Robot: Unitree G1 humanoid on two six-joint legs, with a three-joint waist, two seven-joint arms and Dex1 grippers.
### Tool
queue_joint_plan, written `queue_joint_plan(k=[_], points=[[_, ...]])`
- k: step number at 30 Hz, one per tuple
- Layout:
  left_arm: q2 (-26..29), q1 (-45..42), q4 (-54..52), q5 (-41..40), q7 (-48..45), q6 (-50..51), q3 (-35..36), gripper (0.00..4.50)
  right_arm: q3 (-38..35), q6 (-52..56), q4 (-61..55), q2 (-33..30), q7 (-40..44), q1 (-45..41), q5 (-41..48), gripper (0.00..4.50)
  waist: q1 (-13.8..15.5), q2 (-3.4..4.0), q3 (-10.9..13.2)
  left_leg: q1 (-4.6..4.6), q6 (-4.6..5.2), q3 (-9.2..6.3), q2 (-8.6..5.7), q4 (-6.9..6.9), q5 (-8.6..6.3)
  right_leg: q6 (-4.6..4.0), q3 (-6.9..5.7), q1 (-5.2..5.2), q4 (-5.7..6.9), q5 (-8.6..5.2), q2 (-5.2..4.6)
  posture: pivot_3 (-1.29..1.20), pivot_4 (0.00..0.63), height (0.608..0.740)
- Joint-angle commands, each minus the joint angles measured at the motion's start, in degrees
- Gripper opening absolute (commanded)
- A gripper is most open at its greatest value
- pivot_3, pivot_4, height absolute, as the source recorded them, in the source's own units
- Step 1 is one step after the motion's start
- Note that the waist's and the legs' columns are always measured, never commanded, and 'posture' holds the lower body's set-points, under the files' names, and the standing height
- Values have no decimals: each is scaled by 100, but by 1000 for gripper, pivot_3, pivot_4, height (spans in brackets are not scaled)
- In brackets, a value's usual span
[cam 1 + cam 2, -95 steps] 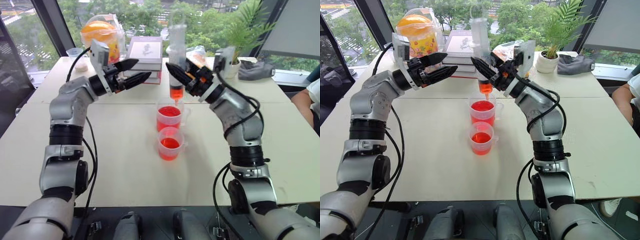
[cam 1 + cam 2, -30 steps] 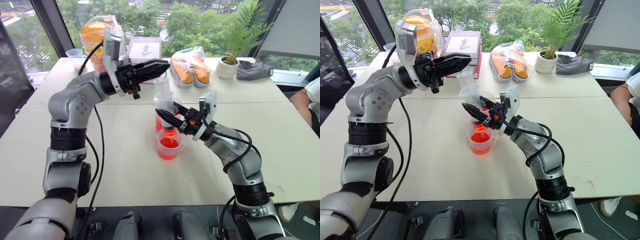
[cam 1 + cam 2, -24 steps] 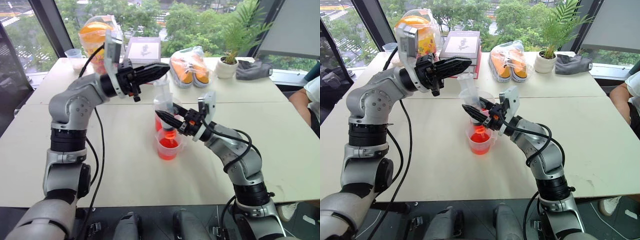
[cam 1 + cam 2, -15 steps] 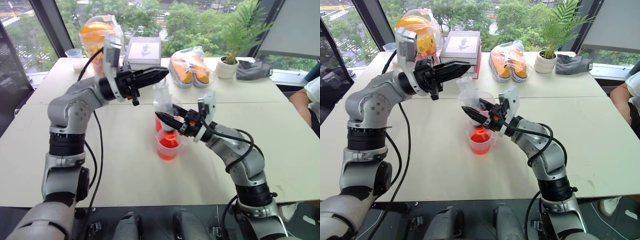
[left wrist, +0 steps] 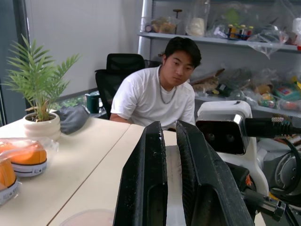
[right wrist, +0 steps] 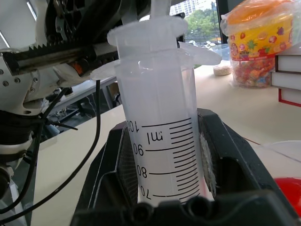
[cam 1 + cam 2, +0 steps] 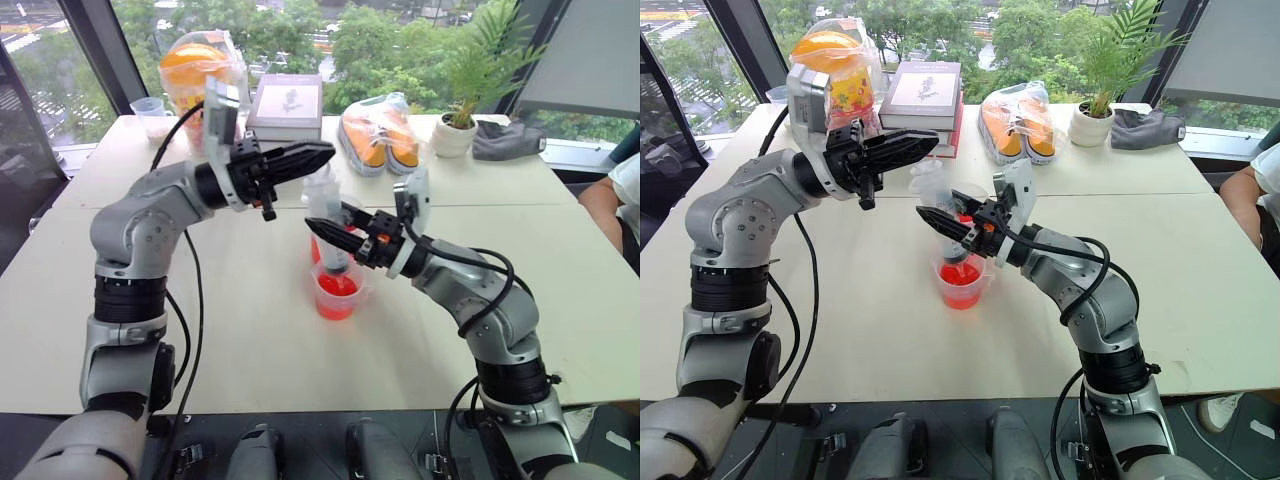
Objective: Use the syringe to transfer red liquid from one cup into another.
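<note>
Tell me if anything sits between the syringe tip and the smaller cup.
Nothing visible does. The right gripper holds the syringe upright directly above the smaller cup, its tip pointing into the open mouth. The shut left gripper hovers above the plunger.

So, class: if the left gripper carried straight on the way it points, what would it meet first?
Probably nothing: the left gripper points across the table, just above the syringe, though depth is uncertain.
</note>
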Motion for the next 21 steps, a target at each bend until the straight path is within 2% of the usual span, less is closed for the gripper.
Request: queue_joint_plan(k=[1, 11, 13, 14, 15, 20, 21], points=[[-22, 216, -174, 33, -152, 268, -482, 47, -662, -287, -540, 90, -294, -569, 337, 1384, 0, 0, 0, 0, 0, 0, 0, 0, 0, 0, 0, 0, 0, 0, 0, 0, 150, 740], [48, 4, -67, -40, -41, 299, -283, 47, -650, -95, -545, -2, -385, -563, 535, 1384, 1, 0, 0, 0, 0, 0, 0, 0, 0, 0, 0, 0, 0, 0, 0, 0, 150, 740], [106, -61, -38, -86, 3, 319, -162, 902, -583, -86, -523, -3, -348, -447, 547, 1384, -1, 0, 0, -1, 0, -1, 0, 0, 0, 0, 0, 0, -1, 0, 0, 0, 150, 740], [141, -83, -29, -109, 24, 342, -103, 1105, -540, -89, -510, 2, -338, -391, 544, 1384, -1, 0, 0, -1, 0, 0, 0, 0, 0, 0, 0, 0, -1, 0, 0, 0, 150, 740], [173, -91, -31, -128, 39, 355, -66, 1505, -515, -79, -512, 11, -336, -350, 545, 1384, 0, 0, 0, -1, 0, 0, 0, 0, 0, 0, 0, 0, 0, 0, 0, 0, 150, 740], [424, -125, 35, -30, 90, 213, 180, 4054, -407, -3, -532, 33, -340, -197, 502, 1384, -19, 0, 0, 0, 0, -1, 1, -1, 0, 0, 0, -1, -1, 0, 2, 0, 150, 740], [483, -153, 91, -27, 118, 192, 264, 4445, -404, 16, -527, 32, -347, -176, 500, 1384, -19, 0, 0, 0, 0, -1, 2, -2, 0, 0, 0, -2, 0, 0, 2, 0, 150, 740]])
